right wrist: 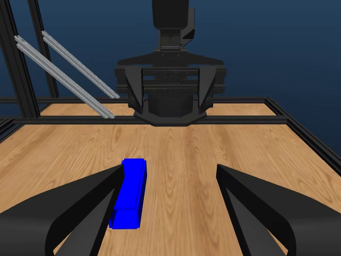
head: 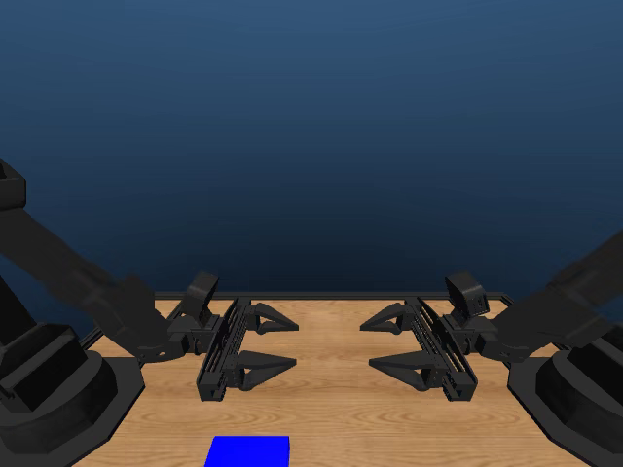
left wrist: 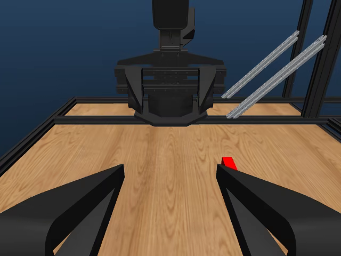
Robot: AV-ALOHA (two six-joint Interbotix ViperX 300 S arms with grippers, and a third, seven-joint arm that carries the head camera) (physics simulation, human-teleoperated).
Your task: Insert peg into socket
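Surface: wooden table point(head: 331, 389), black-framed.
Room: dark blue backdrop.
Socket point(right wrist: 129, 193): laid flat.
Peg point(left wrist: 229, 162): possibly flat — mostly hidden.
Left gripper point(head: 277, 342), right gripper point(head: 382, 342): spread wide — nothing held.

No text, label, brand, number or sign can be read in any of the three views. The blue socket point(right wrist: 129, 193), the red peg point(left wrist: 228, 162) and the wooden surface point(head: 331, 389) are all plain and unmarked.

Light grained wooden counter point(head: 331, 389), smooth finish. Bright blue rectangular block point(right wrist: 129, 193) plain, matt, untextured. Black jaws matt. Grey diagonal rails point(left wrist: 277, 69) look metallic.
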